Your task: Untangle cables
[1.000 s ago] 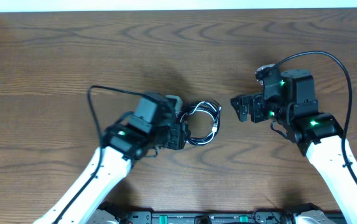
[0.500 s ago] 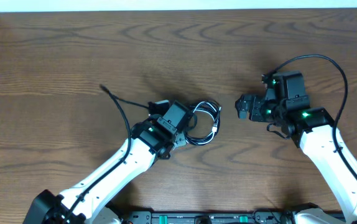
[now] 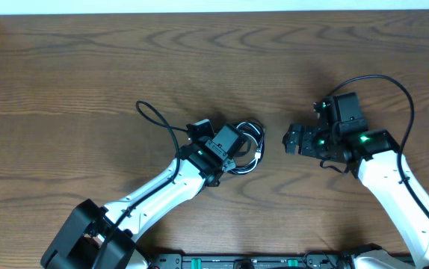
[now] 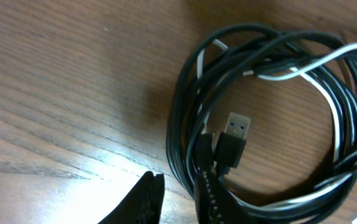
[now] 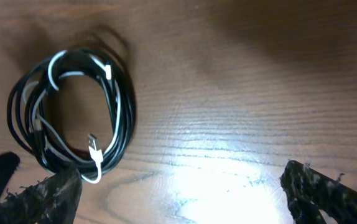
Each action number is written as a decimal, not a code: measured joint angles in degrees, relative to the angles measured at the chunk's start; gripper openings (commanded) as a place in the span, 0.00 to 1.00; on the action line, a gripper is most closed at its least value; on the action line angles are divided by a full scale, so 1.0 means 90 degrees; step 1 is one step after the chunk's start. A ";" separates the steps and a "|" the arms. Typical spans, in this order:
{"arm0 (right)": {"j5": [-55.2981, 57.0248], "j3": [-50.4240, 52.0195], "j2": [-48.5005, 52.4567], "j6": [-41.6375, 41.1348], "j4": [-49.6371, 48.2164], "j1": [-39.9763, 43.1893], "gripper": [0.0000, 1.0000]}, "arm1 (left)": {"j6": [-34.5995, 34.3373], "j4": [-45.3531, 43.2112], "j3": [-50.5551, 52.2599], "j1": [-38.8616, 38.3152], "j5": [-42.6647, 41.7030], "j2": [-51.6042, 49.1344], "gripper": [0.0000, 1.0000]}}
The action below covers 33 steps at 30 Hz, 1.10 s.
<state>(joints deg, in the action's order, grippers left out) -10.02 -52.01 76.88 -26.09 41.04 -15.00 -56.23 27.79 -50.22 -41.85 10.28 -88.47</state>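
A small coil of cables (image 3: 254,146) lies flat near the middle of a dark wood-grain tabletop (image 3: 87,75), black cords wound in a rough ring with a white strand (image 4: 328,59) threaded through them. A black USB plug (image 4: 233,132) with a bare metal end rests inside the ring, seen close up from the left wrist.

The left gripper (image 4: 180,190) has its fingers at the coil's near-left edge, the jaws drawn close with only a narrow gap between them. Black strands run up against one finger, but the pictures do not show whether any cord is actually pinched.

The right gripper (image 5: 180,177) hovers just to the right of the coil, apart from it, its jaws spread wide and holding nothing. From the right wrist view the coil sits at the left of the picture, beyond the gripper's left finger, a small white plug (image 5: 94,146) showing at the ring's near edge.

A thick black lead (image 3: 155,119) from the left arm curls over the tabletop to the left of the coil. The right arm's own lead (image 3: 405,93) arcs above it at the right of the scene.
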 measured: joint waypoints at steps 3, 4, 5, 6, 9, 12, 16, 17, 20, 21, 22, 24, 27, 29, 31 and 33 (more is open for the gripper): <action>0.0002 0.0000 0.0000 0.0002 0.0032 -0.0165 0.99 | -0.0151 -0.0036 0.0000 0.0000 0.0117 0.0000 0.29; 0.0002 0.0000 0.0000 0.0000 0.0032 -0.0204 0.99 | -0.0204 -0.0100 0.0000 0.0000 0.0141 0.0000 0.32; 0.0002 0.0000 0.0000 0.0002 0.0027 -0.0253 0.99 | -0.0260 -0.0138 0.0000 0.0000 0.0163 0.0000 0.35; 0.0000 0.0000 0.0000 0.0002 0.0027 -0.0267 0.99 | -0.0301 -0.0146 0.0000 0.0000 0.0180 0.0000 0.38; 0.0063 0.0000 0.0000 0.0029 0.0024 -0.0340 0.99 | -0.0495 -0.0168 0.0000 -0.0056 0.0199 0.0000 0.49; 0.0282 0.0000 0.0000 0.0107 0.0024 -0.0352 0.99 | -0.0590 -0.0304 0.0000 -0.0240 0.0211 0.0000 0.49; 0.0670 0.0000 0.0000 0.0189 0.0068 -0.0352 0.99 | -0.0602 -0.0527 0.0000 -0.0522 0.0214 -0.0024 0.49; 0.0746 0.0000 0.0000 0.0202 0.0085 -0.0352 0.99 | -0.0607 -0.0542 0.0000 -0.0559 0.0216 -0.0053 0.49; 0.0930 0.0000 0.0000 0.0296 0.0141 -0.0352 0.99 | -0.0612 -0.0549 0.0000 -0.0634 0.0289 -0.0243 0.49; 0.0979 0.0000 0.0000 0.0318 0.0153 -0.0352 0.99 | -0.0624 -0.0549 0.0000 -0.0641 0.0325 -0.0330 0.49; 0.1018 0.0000 0.0000 0.0338 0.0160 -0.0352 0.99 | -0.0639 -0.0549 0.0000 -0.0648 0.0357 -0.0391 0.49; 0.1073 0.0000 0.0000 0.0347 0.0163 -0.0352 0.99 | -0.0687 -0.0546 0.0000 -0.0648 0.0406 -0.0503 0.49; 0.1098 0.0000 0.0000 0.0350 0.0168 -0.0352 0.99 | -0.0775 -0.0595 0.0000 -0.0648 0.0454 -0.0675 0.49; 0.1098 0.0000 0.0000 0.0350 0.0168 -0.0352 0.99 | -0.0780 -0.0629 0.0000 -0.0648 0.0471 -0.0818 0.48; 0.1100 0.0000 0.0000 0.0352 0.0168 -0.0352 0.99 | -0.0780 -0.0646 0.0000 -0.0648 0.0471 -0.0930 0.31; 0.1107 0.0000 0.0000 0.0352 0.0170 -0.0352 0.99 | -0.0792 -0.0668 0.0000 -0.0648 0.0476 -0.0984 0.15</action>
<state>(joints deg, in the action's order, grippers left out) -0.05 -52.01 76.88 -22.92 42.57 -18.17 -63.35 21.78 -50.22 -47.68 14.57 -97.32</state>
